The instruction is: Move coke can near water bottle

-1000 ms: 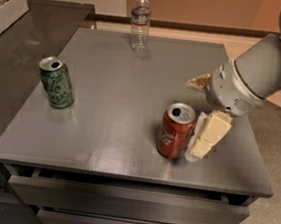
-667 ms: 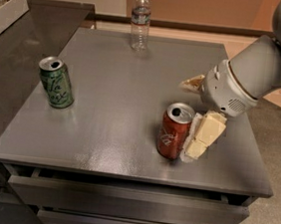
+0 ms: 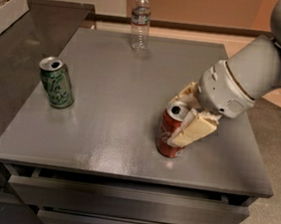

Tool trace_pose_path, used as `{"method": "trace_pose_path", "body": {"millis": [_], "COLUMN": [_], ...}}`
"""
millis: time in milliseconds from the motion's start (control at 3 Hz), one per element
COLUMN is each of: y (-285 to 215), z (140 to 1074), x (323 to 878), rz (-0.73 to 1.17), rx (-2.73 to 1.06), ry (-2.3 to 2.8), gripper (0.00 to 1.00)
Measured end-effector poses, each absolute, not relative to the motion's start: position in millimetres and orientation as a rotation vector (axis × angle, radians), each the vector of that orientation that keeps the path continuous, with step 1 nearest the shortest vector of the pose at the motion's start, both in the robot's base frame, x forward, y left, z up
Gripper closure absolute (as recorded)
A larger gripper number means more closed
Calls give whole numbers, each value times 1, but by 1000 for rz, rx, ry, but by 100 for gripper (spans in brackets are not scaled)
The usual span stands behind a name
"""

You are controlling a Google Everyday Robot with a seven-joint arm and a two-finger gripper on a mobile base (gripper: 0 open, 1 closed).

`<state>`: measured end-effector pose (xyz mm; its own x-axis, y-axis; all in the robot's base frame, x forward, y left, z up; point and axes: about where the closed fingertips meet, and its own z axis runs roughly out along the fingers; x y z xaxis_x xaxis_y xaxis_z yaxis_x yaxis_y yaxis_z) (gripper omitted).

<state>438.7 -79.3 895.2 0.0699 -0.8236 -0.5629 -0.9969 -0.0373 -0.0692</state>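
Observation:
The red coke can (image 3: pixel 169 137) stands upright on the grey table (image 3: pixel 123 82), at its front right. My gripper (image 3: pixel 182 119) is at the can, reaching in from the right, and partly covers the can's right side and top. The can rests on the table. The water bottle (image 3: pixel 140 20) stands upright at the table's far edge, well behind and to the left of the can and the gripper.
A green can (image 3: pixel 57 82) stands upright at the table's left side. A dark counter (image 3: pixel 16 56) adjoins the table on the left, with a white bin (image 3: pixel 5 12) at its far end. Drawers sit below the table's front edge.
My gripper has moved left, from beside the coke can's right side to around the can. The can, the bottle and the green can have not moved.

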Motion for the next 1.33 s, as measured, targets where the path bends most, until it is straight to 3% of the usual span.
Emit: {"method": "trace_pose_path", "body": {"millis": [667,1000,1333], "y": [-72,-69,-64], "z": [924,948,969], "x": [444,475,517], "rz": [482,418,360], "rx": [-1862,-1769,-1674], "ry": [1793,1825,1854], "gripper": [88,100,100]}}
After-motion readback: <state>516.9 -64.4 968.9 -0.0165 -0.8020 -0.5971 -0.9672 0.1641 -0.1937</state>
